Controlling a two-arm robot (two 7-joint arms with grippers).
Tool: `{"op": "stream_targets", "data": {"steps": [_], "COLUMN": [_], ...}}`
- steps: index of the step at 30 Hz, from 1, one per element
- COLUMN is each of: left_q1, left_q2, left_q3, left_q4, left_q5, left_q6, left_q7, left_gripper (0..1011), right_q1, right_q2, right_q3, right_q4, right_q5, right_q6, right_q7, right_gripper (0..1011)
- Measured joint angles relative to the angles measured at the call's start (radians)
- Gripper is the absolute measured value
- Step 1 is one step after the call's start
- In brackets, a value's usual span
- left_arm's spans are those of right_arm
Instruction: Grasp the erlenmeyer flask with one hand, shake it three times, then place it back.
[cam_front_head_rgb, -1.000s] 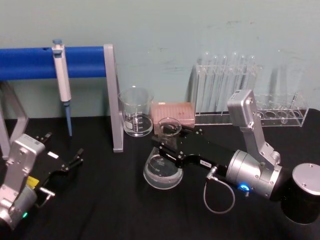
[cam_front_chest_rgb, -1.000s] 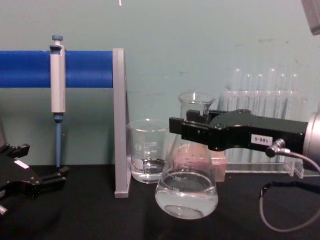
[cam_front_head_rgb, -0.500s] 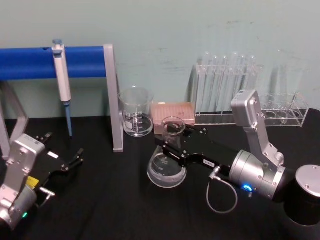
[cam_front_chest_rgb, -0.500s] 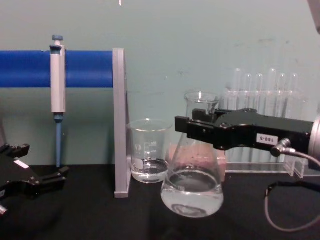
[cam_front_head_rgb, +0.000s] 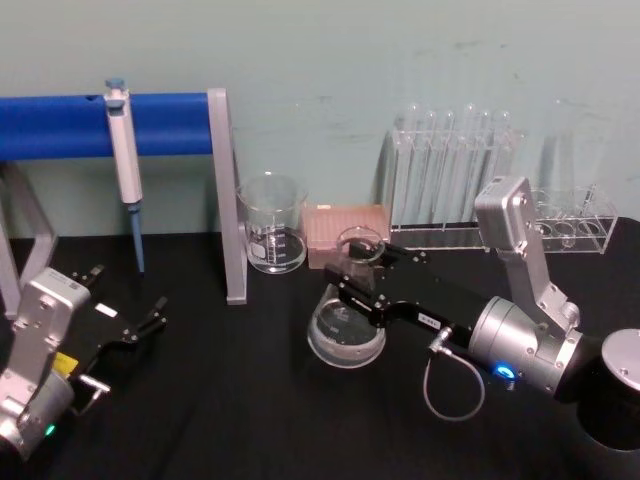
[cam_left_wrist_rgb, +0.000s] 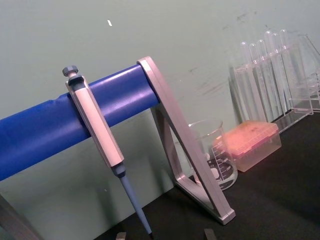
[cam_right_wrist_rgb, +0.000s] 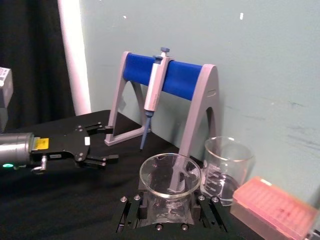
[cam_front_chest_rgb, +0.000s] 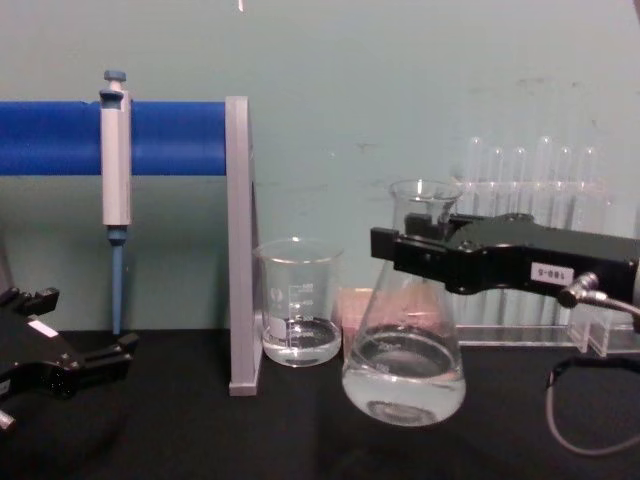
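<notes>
The erlenmeyer flask (cam_front_head_rgb: 346, 338) is clear glass with a wide base and a little clear liquid (cam_front_chest_rgb: 403, 385). My right gripper (cam_front_head_rgb: 352, 280) reaches in from the right and is shut on its neck, just under the flared rim (cam_right_wrist_rgb: 170, 175). In the chest view the black jaws (cam_front_chest_rgb: 412, 256) clamp the neck and the flask (cam_front_chest_rgb: 403, 340) stands upright. Its base hangs clear of the black table. My left gripper (cam_front_head_rgb: 128, 296) rests open at the left near the table, holding nothing.
A glass beaker (cam_front_head_rgb: 272, 226) with some liquid stands behind the flask beside a grey stand post (cam_front_head_rgb: 226, 200). A pipette (cam_front_head_rgb: 124, 150) hangs on the blue bar (cam_front_head_rgb: 60, 125). A pink tip box (cam_front_head_rgb: 338, 225) and test tube racks (cam_front_head_rgb: 450, 180) line the back.
My right gripper has carried the flask to the right and slightly toward the back. The left arm has not moved.
</notes>
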Motion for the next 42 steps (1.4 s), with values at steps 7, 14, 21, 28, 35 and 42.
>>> {"op": "stream_targets", "data": {"steps": [7,14,21,28,35,42], "left_q1": [0.0,0.0,0.0,0.0,0.0,0.0], "left_q2": [0.0,0.0,0.0,0.0,0.0,0.0], "left_q3": [0.0,0.0,0.0,0.0,0.0,0.0], "left_q4": [0.0,0.0,0.0,0.0,0.0,0.0], "left_q5": [0.0,0.0,0.0,0.0,0.0,0.0], "left_q6": [0.0,0.0,0.0,0.0,0.0,0.0], "left_q7": [0.0,0.0,0.0,0.0,0.0,0.0], "left_gripper": [1001,1001,1001,1001,1001,1001], "right_q1": [-0.006,-0.017,-0.028,-0.037,-0.04,-0.038], "right_q2": [0.002,0.004,0.005,0.004,-0.002,-0.009], "right_q3": [0.017,0.038,0.057,0.076,0.09,0.102], "right_q4": [0.002,0.0,-0.005,-0.008,-0.008,-0.008], "right_q5": [-0.009,-0.019,-0.028,-0.038,-0.048,-0.056], "right_q6": [-0.004,-0.005,-0.003,0.0,0.002,0.007], "right_q7": [-0.018,-0.037,-0.052,-0.068,-0.076,-0.08], "right_gripper": [451,451,451,451,451,451]}}
